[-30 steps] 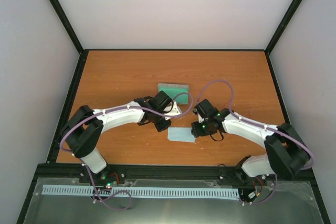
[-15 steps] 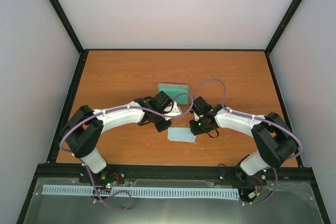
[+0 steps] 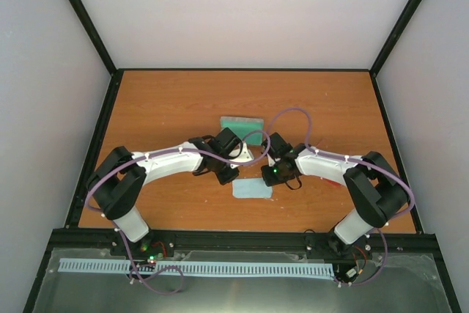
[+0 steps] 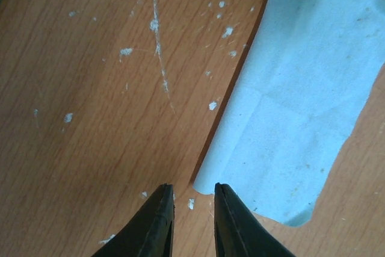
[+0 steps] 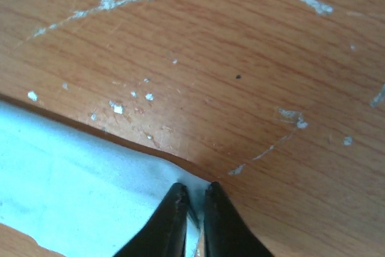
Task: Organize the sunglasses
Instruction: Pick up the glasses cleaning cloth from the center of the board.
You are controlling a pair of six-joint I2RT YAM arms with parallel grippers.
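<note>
Right hand (image 5: 194,195) pinching cloth (image 5: 72,191) edge, left hand (image 4: 191,195) slightly spread, empty, case (image 3: 240,122) partly hidden

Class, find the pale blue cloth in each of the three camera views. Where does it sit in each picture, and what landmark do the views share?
Top external: the cloth lies mid-table, towards the near edge.
Left wrist: the cloth fills the right side, from the top edge down.
Right wrist: the cloth is at lower left, its edge pinched between the right gripper fingers.
Shared landmark: the orange wooden table under it.
</note>
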